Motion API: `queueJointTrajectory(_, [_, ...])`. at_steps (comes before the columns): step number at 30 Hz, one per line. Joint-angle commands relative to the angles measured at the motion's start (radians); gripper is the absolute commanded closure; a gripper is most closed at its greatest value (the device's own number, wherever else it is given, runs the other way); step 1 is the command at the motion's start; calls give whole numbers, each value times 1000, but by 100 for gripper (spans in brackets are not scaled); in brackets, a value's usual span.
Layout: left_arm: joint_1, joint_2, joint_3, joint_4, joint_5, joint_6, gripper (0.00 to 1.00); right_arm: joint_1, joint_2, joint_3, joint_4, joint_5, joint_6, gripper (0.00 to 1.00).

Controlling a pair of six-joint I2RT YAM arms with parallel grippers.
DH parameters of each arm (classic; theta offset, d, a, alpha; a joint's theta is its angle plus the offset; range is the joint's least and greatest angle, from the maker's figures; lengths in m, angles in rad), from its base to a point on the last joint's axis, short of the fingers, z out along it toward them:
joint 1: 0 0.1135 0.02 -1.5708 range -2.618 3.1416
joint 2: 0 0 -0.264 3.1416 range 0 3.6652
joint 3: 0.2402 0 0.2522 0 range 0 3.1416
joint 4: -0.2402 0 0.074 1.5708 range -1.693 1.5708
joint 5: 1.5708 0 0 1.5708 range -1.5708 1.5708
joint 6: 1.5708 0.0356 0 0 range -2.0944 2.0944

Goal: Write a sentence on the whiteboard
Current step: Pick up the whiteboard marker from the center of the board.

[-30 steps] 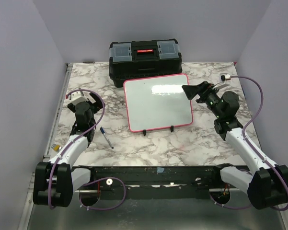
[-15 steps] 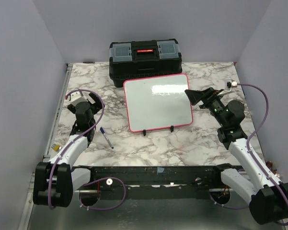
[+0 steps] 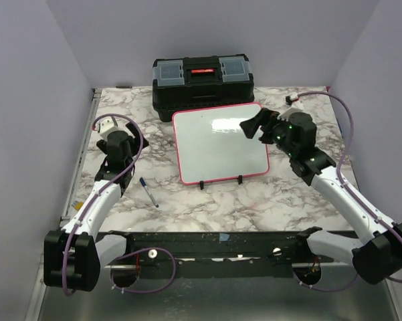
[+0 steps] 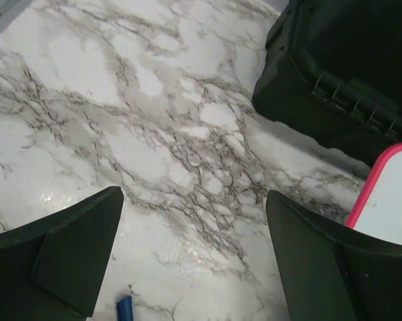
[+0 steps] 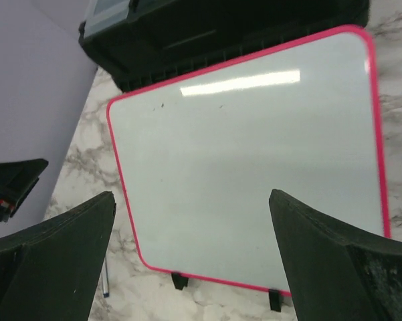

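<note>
1. The toolbox (image 3: 203, 85) sits at the upper centre of the top view, against the table's (image 3: 207, 200) far edge. Its lid is down, with a red catch in the middle and a small clear-lidded bin at each end. What the bins hold cannot be told.
2. The whiteboard (image 3: 219, 144) lies just below the toolbox in the frame, at the table's centre. Its two black feet are at its lower edge. Its face shows plain glossy white with a streak of reflected light. Whether its upper edge touches the toolbox cannot be told.
3. A pen (image 3: 148, 192) lies flat on the marble at the lower left of the board, apart from it. Its blue end shows at the bottom edge of the left wrist view.
4. The left hand (image 4: 194, 194) hangs over the marble at centre left, above the pen. Its fingers are wide apart with nothing between them.
5. The right hand (image 5: 192, 194) hovers over the board's upper right part. Its fingers are spread wide and grip nothing.
6. Bare marble runs in a strip below the board's lower edge, down to the arm bases. More lies to the right of the board.
7. A metal rail borders the table's left edge, and grey-violet walls close in the left, right and far sides.
</note>
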Motion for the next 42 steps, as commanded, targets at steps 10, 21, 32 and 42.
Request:
queueJointTrajectory(10, [-99,0,83,-470,-43,-158,18,260,126,74,-82,206,-36,1])
queueJointTrajectory(21, [-127,-4,25,-619,-70,-439,30,302,126,47,-85,199,-25,2])
queueJointTrajectory(32, [-259,67,17,-738,-56,-591,50,307,106,32,-107,195,-34,2])
queueJointTrajectory(42, [-344,190,-11,-703,-28,-655,55,307,105,22,-106,187,-43,2])
